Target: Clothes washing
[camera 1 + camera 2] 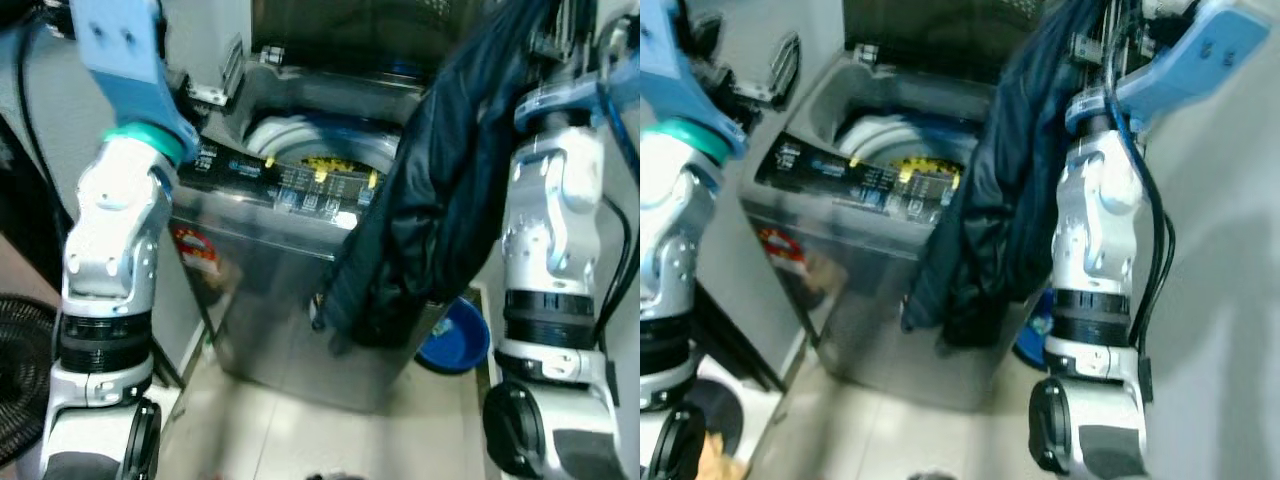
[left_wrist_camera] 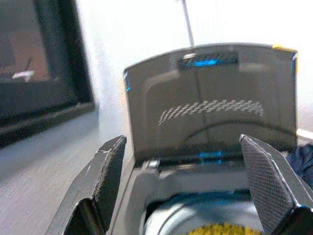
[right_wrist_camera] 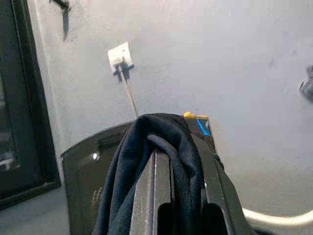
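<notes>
Head views: a dark navy garment (image 1: 430,200) hangs over the front right corner of a grey top-loading washing machine (image 1: 290,300), beside a blue plastic basin (image 1: 455,340). Left wrist: left gripper (image 2: 186,176) spread wide before the raised grey lid (image 2: 210,98). Right wrist: right gripper (image 3: 178,196) clenched on the garment.

Garment (image 1: 420,210) hangs right of open washer (image 1: 300,290); basin (image 1: 455,340) behind garment.

A dark garment (image 1: 1015,170) hangs beside the washing machine (image 1: 880,270) (lid up).
</notes>
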Motion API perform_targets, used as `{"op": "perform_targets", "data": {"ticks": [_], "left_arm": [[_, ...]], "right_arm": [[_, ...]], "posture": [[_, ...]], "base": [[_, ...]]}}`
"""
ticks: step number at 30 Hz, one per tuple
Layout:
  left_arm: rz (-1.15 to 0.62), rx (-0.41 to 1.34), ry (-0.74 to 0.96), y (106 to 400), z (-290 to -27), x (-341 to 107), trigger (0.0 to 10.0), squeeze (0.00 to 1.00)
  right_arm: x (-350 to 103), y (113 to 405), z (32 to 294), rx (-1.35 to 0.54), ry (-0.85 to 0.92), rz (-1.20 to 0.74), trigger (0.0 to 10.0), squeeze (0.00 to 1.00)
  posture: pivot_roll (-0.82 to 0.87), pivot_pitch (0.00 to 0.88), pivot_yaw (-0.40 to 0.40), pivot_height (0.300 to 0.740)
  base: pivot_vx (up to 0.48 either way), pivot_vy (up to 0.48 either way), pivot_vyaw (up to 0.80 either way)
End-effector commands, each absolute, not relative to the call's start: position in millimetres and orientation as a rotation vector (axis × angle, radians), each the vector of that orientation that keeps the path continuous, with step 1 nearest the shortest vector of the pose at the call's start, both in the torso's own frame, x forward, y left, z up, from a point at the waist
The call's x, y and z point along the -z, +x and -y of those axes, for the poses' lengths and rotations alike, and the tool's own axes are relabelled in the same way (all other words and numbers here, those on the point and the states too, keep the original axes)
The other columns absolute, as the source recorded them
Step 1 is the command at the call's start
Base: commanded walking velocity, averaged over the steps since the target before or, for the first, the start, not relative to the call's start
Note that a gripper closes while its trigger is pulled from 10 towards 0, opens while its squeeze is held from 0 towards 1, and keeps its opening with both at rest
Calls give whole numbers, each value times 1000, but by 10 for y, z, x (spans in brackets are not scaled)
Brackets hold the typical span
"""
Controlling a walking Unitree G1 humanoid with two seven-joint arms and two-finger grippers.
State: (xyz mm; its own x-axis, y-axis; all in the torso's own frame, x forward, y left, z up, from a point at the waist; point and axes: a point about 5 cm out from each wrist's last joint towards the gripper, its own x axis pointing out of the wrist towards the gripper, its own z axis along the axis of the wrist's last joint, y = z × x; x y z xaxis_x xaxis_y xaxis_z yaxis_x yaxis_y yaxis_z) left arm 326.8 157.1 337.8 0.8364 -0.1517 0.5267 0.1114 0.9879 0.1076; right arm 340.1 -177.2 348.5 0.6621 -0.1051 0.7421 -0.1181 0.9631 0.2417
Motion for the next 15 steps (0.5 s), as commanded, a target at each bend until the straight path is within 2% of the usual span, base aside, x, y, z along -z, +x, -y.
{"op": "perform_targets", "data": {"ticks": [1, 13, 15], "left_arm": [[559, 121, 81, 3272, -1610, -3368, 10000, 0], [554, 125, 79, 3274, -1602, -3364, 10000, 0], [550, 126, 77, 3277, -1601, -3360, 10000, 0]], "right_arm": [[-3509, 3390, 1680, -42, 271, 864, 10000, 0], [-3467, 3420, 1689, -31, 258, 840, 10000, 0], [-3465, 3421, 1691, -29, 257, 838, 10000, 0]], "posture": [[52, 0, 23, 740], [53, 0, 23, 740], [53, 0, 23, 740]], "base": [[480, 0, 0], [444, 0, 0], [0, 0, 0]]}}
